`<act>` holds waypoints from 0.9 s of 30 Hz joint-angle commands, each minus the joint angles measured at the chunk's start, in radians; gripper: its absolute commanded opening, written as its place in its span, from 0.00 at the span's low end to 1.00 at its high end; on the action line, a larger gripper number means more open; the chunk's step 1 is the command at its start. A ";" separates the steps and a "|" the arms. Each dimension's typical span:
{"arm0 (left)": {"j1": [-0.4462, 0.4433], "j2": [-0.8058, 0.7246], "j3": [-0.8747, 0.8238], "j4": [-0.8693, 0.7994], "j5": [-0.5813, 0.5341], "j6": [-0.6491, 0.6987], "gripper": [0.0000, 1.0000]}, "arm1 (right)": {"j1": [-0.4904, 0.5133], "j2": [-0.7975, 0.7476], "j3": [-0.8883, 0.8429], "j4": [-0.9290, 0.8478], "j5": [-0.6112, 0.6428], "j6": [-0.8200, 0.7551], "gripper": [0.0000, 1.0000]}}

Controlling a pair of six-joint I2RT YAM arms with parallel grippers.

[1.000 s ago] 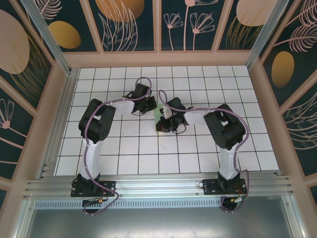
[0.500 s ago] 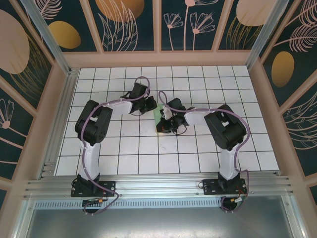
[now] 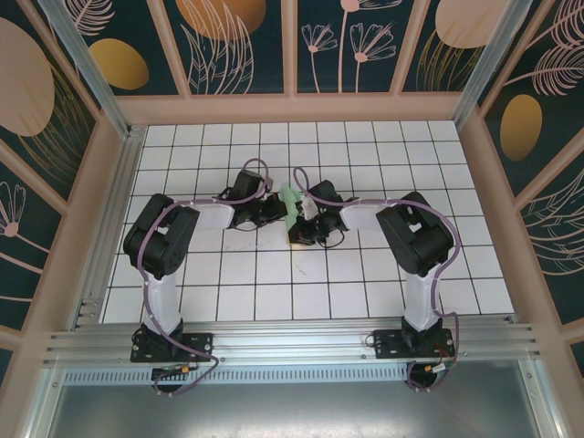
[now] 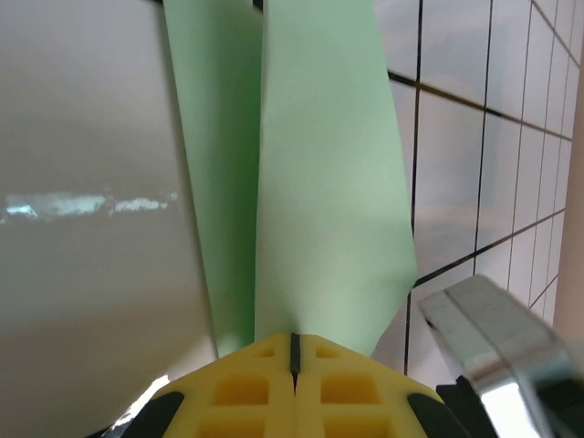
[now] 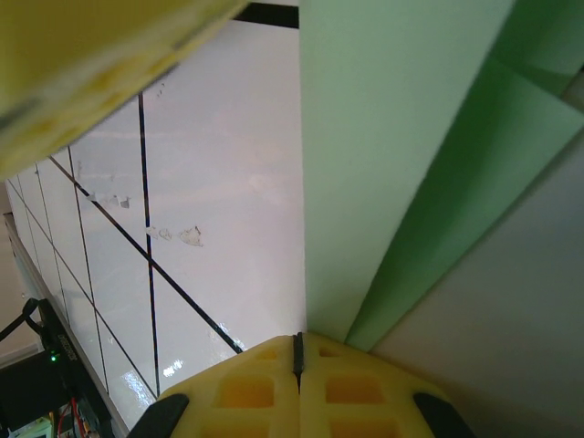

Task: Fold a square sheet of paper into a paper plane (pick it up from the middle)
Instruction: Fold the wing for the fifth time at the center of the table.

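left gripper (image 4: pixel 294 345): clamped onto folded green paper (image 4: pixel 328 182) from 9 o'clock. right gripper (image 5: pixel 297 342): clamped onto it from 4 o'clock.

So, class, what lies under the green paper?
The white grid-tiled table shows beside the green paper, which is folded. The tiles directly beneath it are covered by the sheet itself.

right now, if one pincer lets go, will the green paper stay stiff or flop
Probably floppy: the paper looks thin, with only its folds stiffening it ahead of the left pincer. Likely light enough to slide on the glossy tiles. It probably creases easily, given the layers at the right pincer.
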 commanded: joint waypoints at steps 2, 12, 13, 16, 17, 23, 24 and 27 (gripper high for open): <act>-0.020 -0.032 -0.028 0.039 0.040 0.013 0.06 | -0.001 0.054 -0.034 -0.130 0.032 -0.002 0.00; -0.048 -0.053 -0.101 0.052 0.066 0.013 0.06 | -0.002 0.061 -0.023 -0.140 0.038 -0.003 0.00; -0.050 -0.053 -0.109 0.052 0.066 0.013 0.06 | -0.003 0.062 -0.022 -0.141 0.038 -0.003 0.00; -0.050 -0.050 -0.132 0.040 0.058 0.013 0.06 | -0.004 0.062 -0.021 -0.145 0.043 -0.004 0.00; -0.050 -0.049 -0.134 0.035 0.054 0.014 0.06 | -0.003 0.063 -0.019 -0.146 0.044 -0.004 0.00; -0.049 -0.041 -0.116 -0.019 -0.039 0.015 0.06 | -0.001 0.070 -0.017 -0.163 0.051 -0.010 0.00; -0.047 -0.037 -0.111 -0.021 -0.057 0.011 0.06 | 0.001 0.073 -0.015 -0.170 0.054 -0.014 0.00; -0.037 -0.027 -0.095 -0.017 -0.091 -0.011 0.06 | 0.004 0.084 -0.013 -0.190 0.074 -0.019 0.00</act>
